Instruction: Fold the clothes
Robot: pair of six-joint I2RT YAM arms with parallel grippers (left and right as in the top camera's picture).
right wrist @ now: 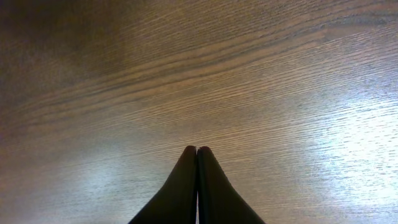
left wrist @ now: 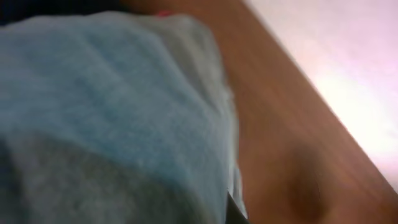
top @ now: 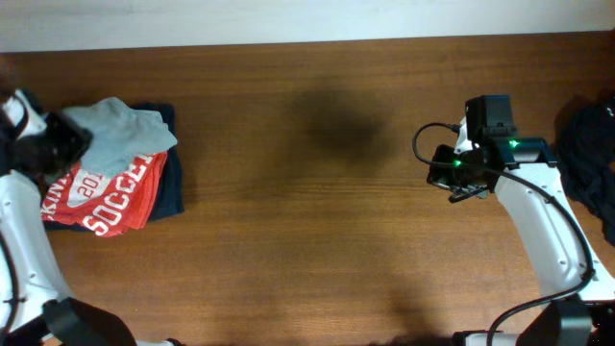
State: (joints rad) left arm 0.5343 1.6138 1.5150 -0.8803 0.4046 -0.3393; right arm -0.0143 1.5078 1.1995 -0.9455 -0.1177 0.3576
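Our left gripper [top: 67, 144] meets the pale grey-blue cotton t-shirt [top: 123, 133]; cloth hides its jaws, so we cannot tell its grip; our right gripper [right wrist: 197, 149] hangs closed, empty, over the brown wooden table [right wrist: 261, 74].

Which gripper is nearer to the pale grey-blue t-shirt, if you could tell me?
Left. The left gripper is at the left edge of the pale grey-blue t-shirt; the right gripper is shut over the bare table, far off on the other side.

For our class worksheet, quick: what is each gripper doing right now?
Left gripper: closed, apparently on the grey-blue t-shirt.
Right gripper: closed, holding nothing.
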